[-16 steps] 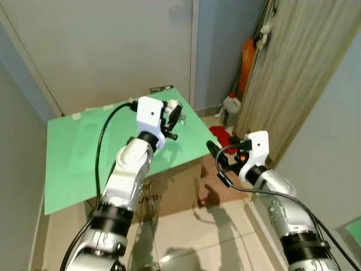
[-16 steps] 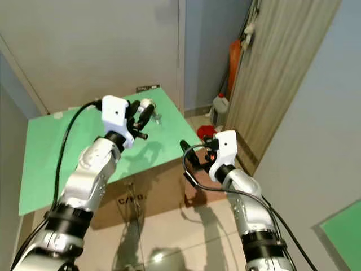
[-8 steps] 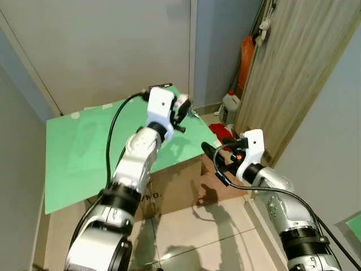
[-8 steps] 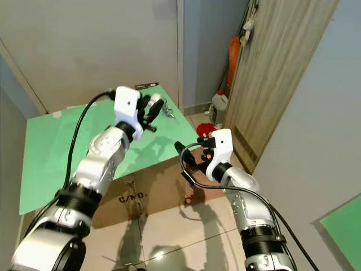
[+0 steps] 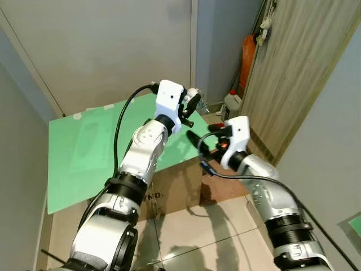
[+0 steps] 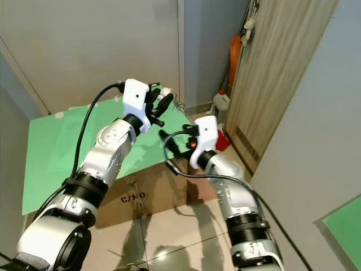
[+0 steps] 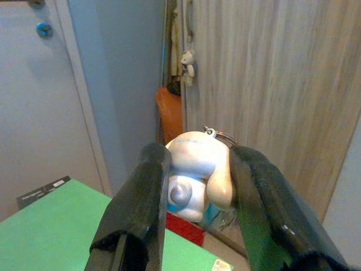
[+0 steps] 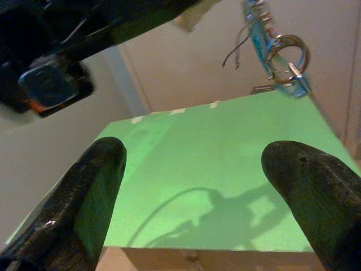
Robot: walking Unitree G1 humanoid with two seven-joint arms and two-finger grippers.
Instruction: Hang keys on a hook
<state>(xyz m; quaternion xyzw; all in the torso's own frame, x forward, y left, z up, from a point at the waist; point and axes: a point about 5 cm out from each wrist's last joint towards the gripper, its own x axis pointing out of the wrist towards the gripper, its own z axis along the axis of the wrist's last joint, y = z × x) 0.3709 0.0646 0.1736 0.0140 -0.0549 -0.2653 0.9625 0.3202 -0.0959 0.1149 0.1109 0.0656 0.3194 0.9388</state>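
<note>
I see green table (image 5: 84, 152) at 9 o'clock on cardboard box (image 5: 175, 189). Wood-grain panel (image 5: 293, 68) at 2 o'clock, orange thing (image 5: 248, 53) and white bottle (image 5: 231, 104) in corner beside it. Left gripper (image 7: 194, 186) raised over table's far corner, fingers pinching white plush fob (image 7: 197, 175) of keys (image 8: 279, 51); ring and blue strap dangle below. Right gripper (image 8: 197, 186) lower, at 3 o'clock of left, fingers spread wide, pointing toward table, holding nothing.

Soft, even indoor light fills the head views, which stay sharp. Arm shadows fall on the green table top (image 5: 84, 152) and floor (image 5: 225, 226). The right wrist view is dimmer, the left gripper at its top blurred.
</note>
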